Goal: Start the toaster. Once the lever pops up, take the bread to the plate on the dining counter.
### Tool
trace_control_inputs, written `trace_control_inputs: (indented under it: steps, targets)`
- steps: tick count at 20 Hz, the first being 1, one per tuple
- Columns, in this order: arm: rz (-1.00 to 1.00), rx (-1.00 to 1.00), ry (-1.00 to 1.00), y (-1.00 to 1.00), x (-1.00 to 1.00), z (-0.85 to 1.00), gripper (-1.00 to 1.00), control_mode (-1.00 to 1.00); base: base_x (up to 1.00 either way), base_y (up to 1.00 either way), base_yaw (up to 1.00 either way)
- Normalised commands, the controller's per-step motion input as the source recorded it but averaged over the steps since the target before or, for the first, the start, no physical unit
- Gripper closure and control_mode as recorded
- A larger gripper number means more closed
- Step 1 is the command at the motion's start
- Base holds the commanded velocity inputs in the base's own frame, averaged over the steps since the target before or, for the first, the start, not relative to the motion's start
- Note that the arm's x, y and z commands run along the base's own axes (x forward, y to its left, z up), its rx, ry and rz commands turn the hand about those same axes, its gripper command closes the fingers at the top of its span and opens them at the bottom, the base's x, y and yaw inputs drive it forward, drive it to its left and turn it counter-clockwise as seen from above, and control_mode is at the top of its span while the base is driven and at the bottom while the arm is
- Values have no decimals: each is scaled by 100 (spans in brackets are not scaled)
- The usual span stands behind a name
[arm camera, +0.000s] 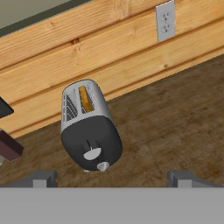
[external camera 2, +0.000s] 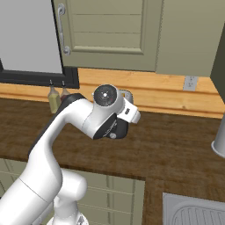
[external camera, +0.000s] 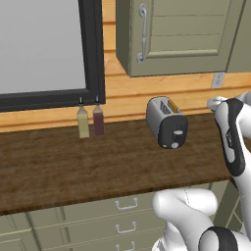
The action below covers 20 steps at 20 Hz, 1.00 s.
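On my left, two bottles (external camera: 90, 120) stand at the back of the dark wood worktop (external camera: 73, 166). Right of them sits the toaster (external camera: 166, 121), bread (arm camera: 86, 98) in one slot. My gripper (arm camera: 111, 178) hangs near it, jaws wide apart, grasping nothing.

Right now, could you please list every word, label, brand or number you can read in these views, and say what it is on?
None: no readable text anywhere.
The toaster, its end panel, the two bottles and the wall outlet carry no lettering.
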Motion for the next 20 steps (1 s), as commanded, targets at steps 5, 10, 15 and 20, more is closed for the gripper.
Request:
trace_control_inputs:
  steps: [5,10,15,20]
  targets:
    - [0,0,0,0,0,0,-100,-100,0,0,0]
    - [0,0,0,0,0,0,-100,-100,0,0,0]
    - [0,0,0,0,0,0,-100,-100,0,0,0]
    - [0,0,0,0,0,0,-100,-100,0,0,0]
